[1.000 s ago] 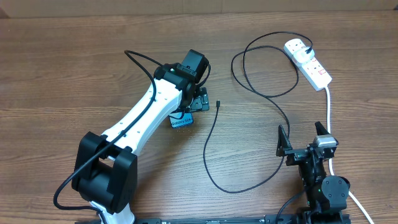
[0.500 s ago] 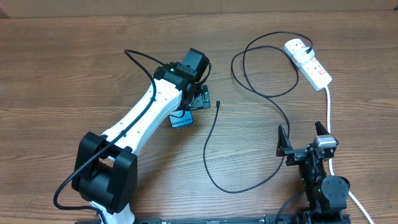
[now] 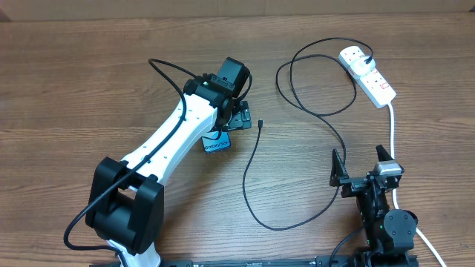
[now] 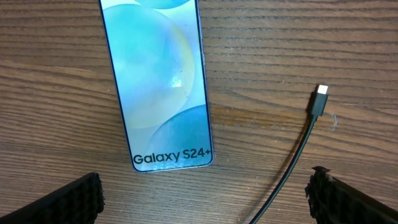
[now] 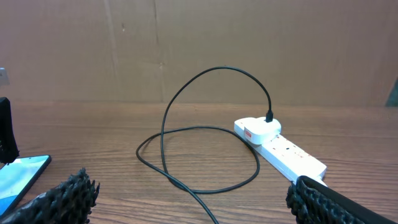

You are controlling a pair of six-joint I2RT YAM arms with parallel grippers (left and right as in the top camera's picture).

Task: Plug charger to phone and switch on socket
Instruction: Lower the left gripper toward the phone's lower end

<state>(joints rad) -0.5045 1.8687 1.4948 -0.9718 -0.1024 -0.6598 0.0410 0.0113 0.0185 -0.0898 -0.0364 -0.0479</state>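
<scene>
Wood-grain table [image 3: 74, 74] meets a plain brown wall [image 5: 249, 50] (both arms' jaws gape wide, holding nothing).

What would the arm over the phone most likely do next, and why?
Probably the left gripper should shift over the cable tip and close on it: its jaws stand open and empty, and the tip lies loose on the table beside the phone, not yet plugged in.
</scene>
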